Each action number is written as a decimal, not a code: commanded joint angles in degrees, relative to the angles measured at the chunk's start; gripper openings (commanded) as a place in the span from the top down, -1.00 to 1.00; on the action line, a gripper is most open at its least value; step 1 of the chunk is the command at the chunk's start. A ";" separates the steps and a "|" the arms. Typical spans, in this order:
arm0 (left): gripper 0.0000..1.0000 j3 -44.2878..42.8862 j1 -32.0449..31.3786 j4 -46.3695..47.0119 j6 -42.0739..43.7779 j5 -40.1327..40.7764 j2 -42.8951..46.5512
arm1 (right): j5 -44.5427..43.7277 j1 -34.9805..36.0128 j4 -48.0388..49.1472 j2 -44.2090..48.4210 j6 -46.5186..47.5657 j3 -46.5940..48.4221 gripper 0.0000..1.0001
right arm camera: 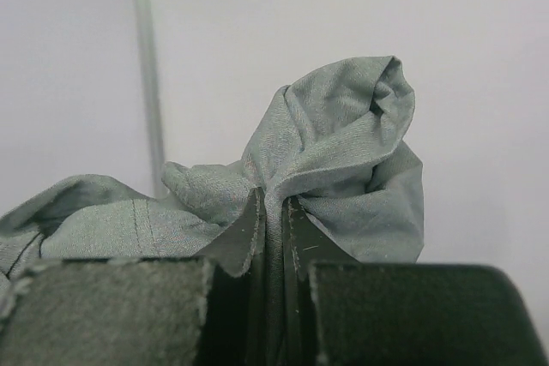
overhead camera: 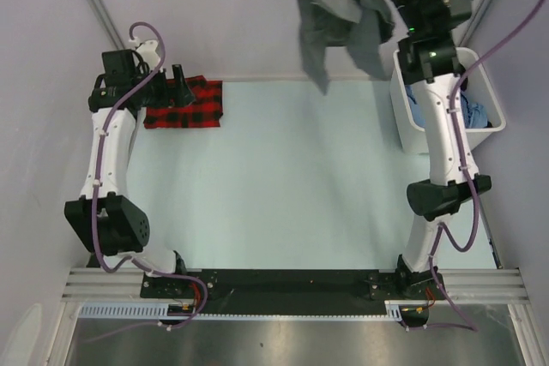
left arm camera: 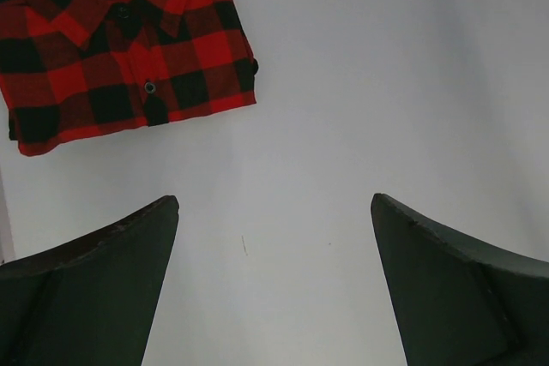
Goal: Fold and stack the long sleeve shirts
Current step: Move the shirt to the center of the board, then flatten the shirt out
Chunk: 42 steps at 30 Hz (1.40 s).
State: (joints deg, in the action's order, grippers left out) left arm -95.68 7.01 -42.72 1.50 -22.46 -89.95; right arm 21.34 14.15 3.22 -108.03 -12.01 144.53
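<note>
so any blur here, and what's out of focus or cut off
Top external: even light, grey shirt cropped by the top edge. Left wrist: plaid shirt sharp, left fingers dark and soft. Right wrist: grey shirt crisp, right fingers blurred.

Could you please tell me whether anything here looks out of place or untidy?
The grey shirt dangles crumpled in mid-air, pinched in the right fingers, not flat on the table; the plaid shirt lies neatly folded.

Top view: high behind the bases, looking down on the whole table. Left wrist: looks past left gripper, plaid shirt ahead-left, shared with top. Right wrist: close on grey shirt at right gripper.
</note>
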 commanded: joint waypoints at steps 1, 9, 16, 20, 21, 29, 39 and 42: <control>-0.99 3.56 -0.15 3.25 -1.15 -3.21 5.13 | -4.29 7.90 8.38 0.54 5.15 1.47 1.00; -0.99 10.85 3.19 5.45 1.57 -3.64 11.37 | -0.45 8.26 2.06 22.23 3.12 -48.93 -0.08; -0.99 23.33 3.37 3.70 14.92 -11.70 16.47 | 2.66 3.08 -17.96 33.75 15.59 -76.67 -1.00; -0.97 30.27 0.39 0.80 28.34 -13.15 17.53 | 7.13 4.03 -24.04 32.27 22.29 -78.00 -0.99; -0.96 33.86 -0.75 1.06 30.47 -11.75 17.62 | 8.44 4.82 -25.10 31.22 23.34 -77.65 -0.99; -0.89 39.44 -5.34 14.32 26.64 -1.01 8.23 | 4.68 15.62 -27.57 14.81 30.28 -70.01 -0.94; -0.72 38.46 -5.25 19.25 19.78 3.46 -2.51 | -1.65 26.53 -28.71 -2.09 27.83 -55.59 -0.85; -0.60 38.11 -5.16 19.60 19.16 4.09 -3.82 | -5.51 27.59 -28.36 -5.52 27.22 -55.50 -0.81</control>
State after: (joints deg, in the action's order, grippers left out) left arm -56.14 1.45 -26.30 22.72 -20.51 -92.82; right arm 21.26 40.27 -25.19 -110.10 16.29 86.61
